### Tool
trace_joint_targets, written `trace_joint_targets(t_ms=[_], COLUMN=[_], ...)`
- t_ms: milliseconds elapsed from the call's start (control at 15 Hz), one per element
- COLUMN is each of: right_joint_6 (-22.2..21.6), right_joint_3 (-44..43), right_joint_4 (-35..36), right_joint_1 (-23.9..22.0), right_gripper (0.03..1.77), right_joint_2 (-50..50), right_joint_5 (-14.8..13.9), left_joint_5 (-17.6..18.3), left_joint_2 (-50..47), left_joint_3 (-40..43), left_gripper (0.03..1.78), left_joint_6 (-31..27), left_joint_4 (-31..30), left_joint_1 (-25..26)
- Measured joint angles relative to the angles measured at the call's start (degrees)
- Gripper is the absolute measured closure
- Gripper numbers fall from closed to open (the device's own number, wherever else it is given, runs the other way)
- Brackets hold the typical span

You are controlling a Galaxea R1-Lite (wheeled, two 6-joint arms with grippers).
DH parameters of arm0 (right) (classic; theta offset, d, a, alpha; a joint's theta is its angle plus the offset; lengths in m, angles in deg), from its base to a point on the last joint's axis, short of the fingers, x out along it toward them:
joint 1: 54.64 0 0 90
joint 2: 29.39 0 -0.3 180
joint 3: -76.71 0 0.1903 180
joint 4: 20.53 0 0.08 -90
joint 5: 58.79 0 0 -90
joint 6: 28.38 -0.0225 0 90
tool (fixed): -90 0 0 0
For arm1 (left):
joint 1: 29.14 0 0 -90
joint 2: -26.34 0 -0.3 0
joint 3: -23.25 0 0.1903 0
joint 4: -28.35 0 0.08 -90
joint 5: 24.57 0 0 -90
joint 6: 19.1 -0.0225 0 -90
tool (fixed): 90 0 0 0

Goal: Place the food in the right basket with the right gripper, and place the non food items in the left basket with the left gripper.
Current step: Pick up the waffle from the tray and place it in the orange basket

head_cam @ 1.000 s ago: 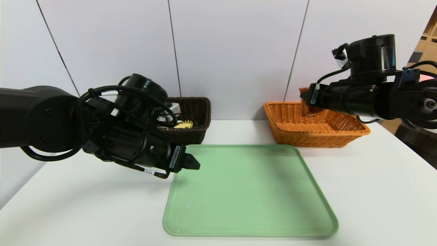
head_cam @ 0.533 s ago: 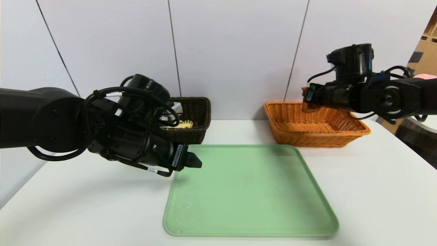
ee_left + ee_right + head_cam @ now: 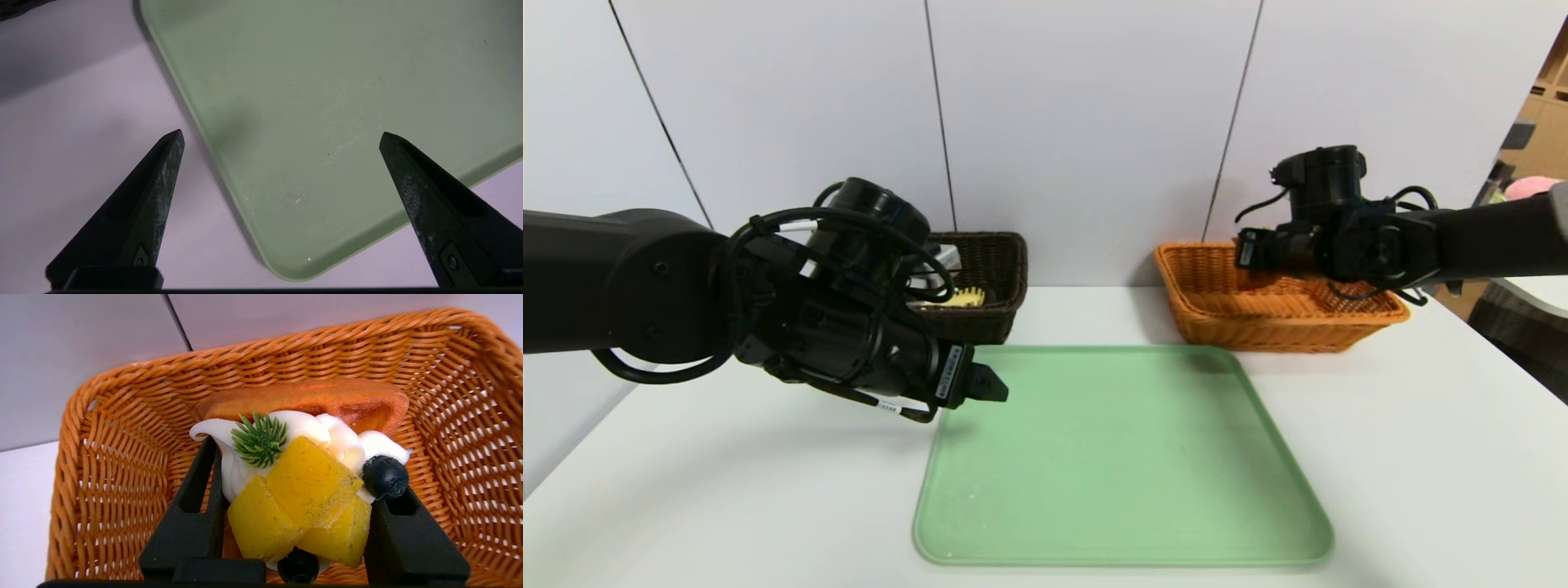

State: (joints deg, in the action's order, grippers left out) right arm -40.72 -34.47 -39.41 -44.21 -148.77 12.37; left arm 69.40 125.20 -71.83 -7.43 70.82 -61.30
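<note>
The right pincer (image 3: 298, 498) is clenched on a fruit tart (image 3: 310, 465), with yellow cubes, white cream, a green sprig and dark berries, held inside the orange basket (image 3: 1217, 314). The left pincer (image 3: 282, 139) is spread wide over the green tray (image 3: 1123, 457) edge on the table (image 3: 1421, 457).

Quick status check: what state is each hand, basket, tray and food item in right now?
Left hand: open, empty, above tray edge.
Right hand: shut on pastry, inside orange basket.
Pastry: gripped, not released.
Orange basket: upright.
Brown basket: upright, holds items.
Green tray: empty.
</note>
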Motion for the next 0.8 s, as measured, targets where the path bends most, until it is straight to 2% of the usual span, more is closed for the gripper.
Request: trace_joint_targets(t_ms=[333,600,800], right_joint_6=[0.9,1.27,1.29], right_joint_3=[-3.04,-3.36,-4.11], right_joint_4=[-1.24,-1.46,-1.68], right_joint_1=[-0.93,-0.99,-0.96], right_gripper=[0.93,0.58,0.42], right_joint_2=[-2.84,-3.33,-3.57], right_joint_5=[0.17,0.13,0.38], left_joint_5=[0.69,0.69,0.63], left_joint_2=[0.0,0.11,0.33], left_joint_3=[0.33,0.35,0.2], left_gripper=[0.12,0.12,0.12], left_joint_6=[0.09,0.15,0.11], left_joint_4=[0.02,0.0,-0.04], left_joint_1=[-0.04,0.0,0.0])
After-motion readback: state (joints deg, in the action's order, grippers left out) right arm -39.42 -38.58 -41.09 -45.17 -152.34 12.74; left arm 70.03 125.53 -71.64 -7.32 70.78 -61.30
